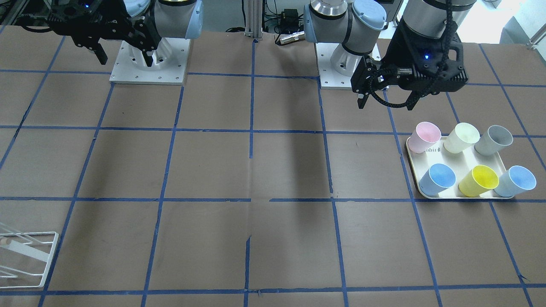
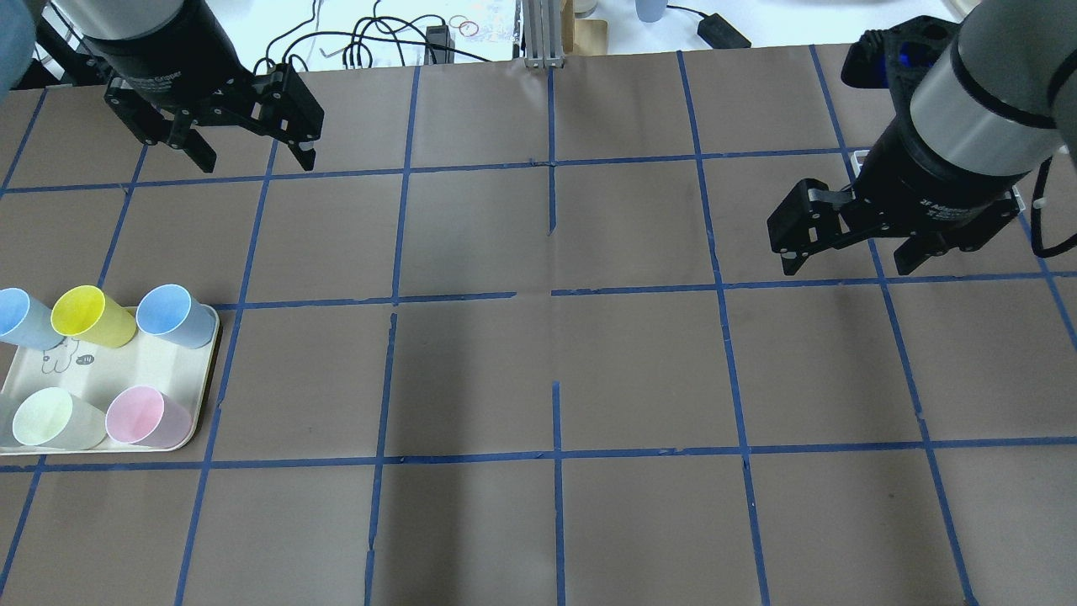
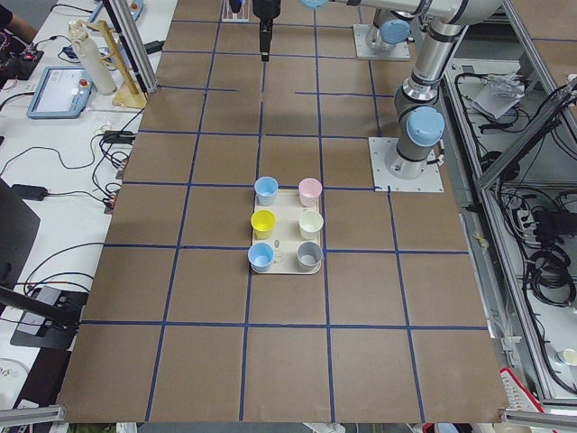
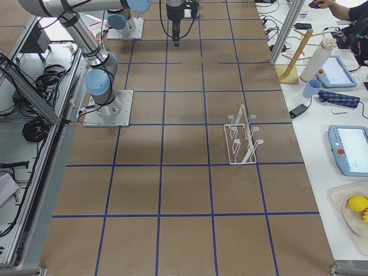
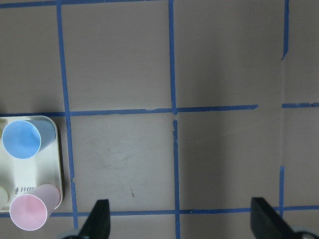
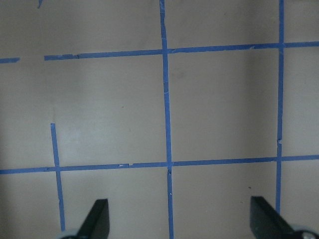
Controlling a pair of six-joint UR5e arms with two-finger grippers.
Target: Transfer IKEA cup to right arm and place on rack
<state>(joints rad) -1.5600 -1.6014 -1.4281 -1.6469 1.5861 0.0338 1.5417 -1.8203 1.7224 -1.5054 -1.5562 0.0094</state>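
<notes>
The pale grey IKEA cup (image 1: 494,140) stands upright at a back corner of the cream tray (image 1: 411,167), also seen in the exterior left view (image 3: 309,255). My left gripper (image 1: 386,102) hangs open and empty above the table, apart from the tray, towards its robot side (image 2: 257,160); its wrist view (image 5: 182,221) shows bare table and the tray's corner, not the grey cup. My right gripper (image 2: 848,265) is open and empty, high above the table (image 6: 182,221). The white wire rack (image 4: 241,138) stands on the right half (image 1: 25,256).
On the tray also stand a pink cup (image 1: 424,136), a cream cup (image 1: 461,137), two light blue cups (image 1: 437,179) (image 1: 516,181) and a yellow cup (image 1: 478,181). The arms' base plates (image 1: 149,64) (image 1: 341,72) are at the robot's edge. Blue tape grids the brown table.
</notes>
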